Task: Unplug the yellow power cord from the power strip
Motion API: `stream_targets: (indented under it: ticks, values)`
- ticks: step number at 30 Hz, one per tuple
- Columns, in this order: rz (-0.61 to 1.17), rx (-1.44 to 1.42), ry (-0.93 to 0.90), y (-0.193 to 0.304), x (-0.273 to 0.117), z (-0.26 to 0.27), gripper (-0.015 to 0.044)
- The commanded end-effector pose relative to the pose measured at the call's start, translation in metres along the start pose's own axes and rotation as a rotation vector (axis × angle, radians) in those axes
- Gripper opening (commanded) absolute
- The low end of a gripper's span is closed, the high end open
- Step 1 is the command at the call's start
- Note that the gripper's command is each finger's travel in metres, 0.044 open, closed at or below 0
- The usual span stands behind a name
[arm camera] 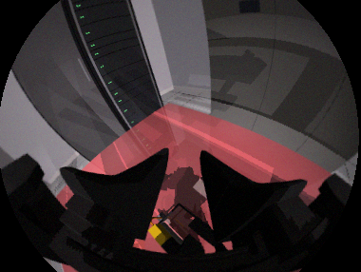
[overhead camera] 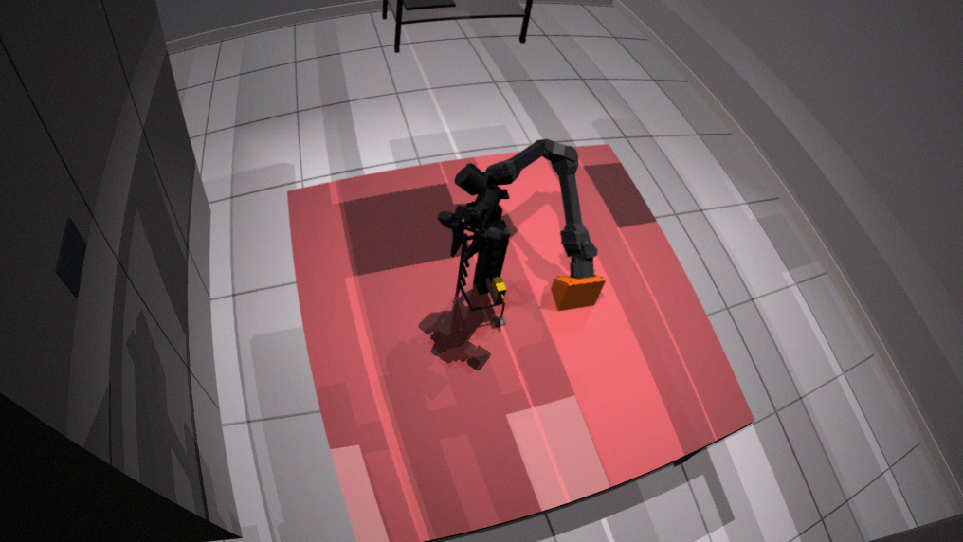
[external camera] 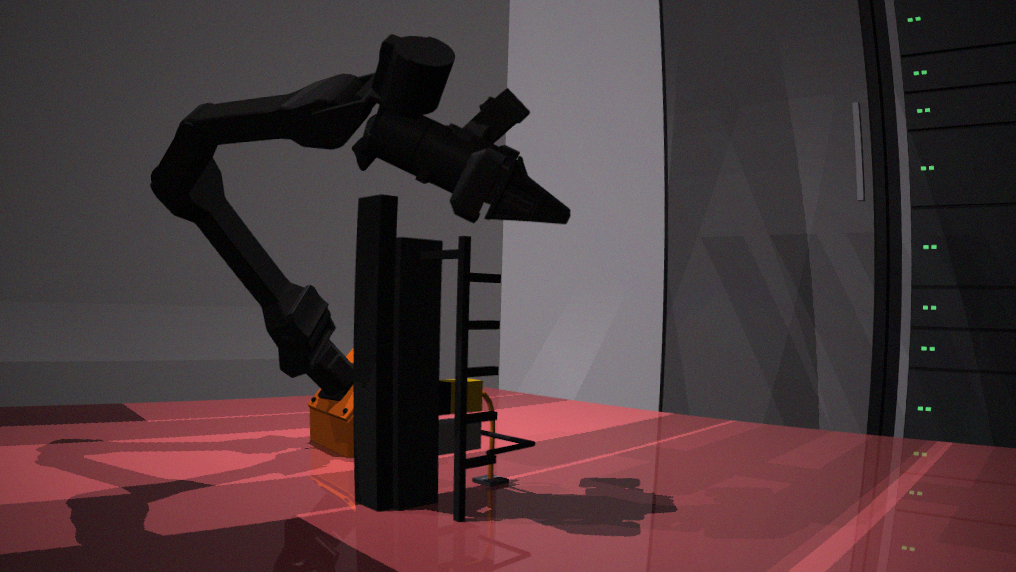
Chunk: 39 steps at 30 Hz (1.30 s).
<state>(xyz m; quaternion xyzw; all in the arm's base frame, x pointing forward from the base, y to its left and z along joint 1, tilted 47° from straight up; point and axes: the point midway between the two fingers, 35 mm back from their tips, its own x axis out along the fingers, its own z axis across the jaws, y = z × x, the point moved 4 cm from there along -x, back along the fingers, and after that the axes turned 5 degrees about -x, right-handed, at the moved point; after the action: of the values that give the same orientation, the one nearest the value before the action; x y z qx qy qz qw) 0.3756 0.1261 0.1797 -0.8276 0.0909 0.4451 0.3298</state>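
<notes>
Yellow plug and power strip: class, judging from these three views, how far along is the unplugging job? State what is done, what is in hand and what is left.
Done: nothing on the plug itself; the yellow plug sits low on the upright power strip. In hand: the gripper hangs above the strip's top, partly open and holding nothing, with the plug visible between its fingers in the wrist view. Left: descend, grasp, pull the plug out, open and withdraw.
</notes>
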Motion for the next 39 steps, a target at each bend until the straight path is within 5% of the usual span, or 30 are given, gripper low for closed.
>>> stream_targets:
  ticks: [1, 17, 39]
  values:
    - [0.184, -0.129, -0.108, 0.010, 0.028, 0.046, 0.0160]
    - [1.103, -0.895, -0.395, 0.132, 0.053, 0.107, 0.0160]
    - [1.114, -0.909, -0.402, 0.134, 0.049, 0.103, 0.0160]
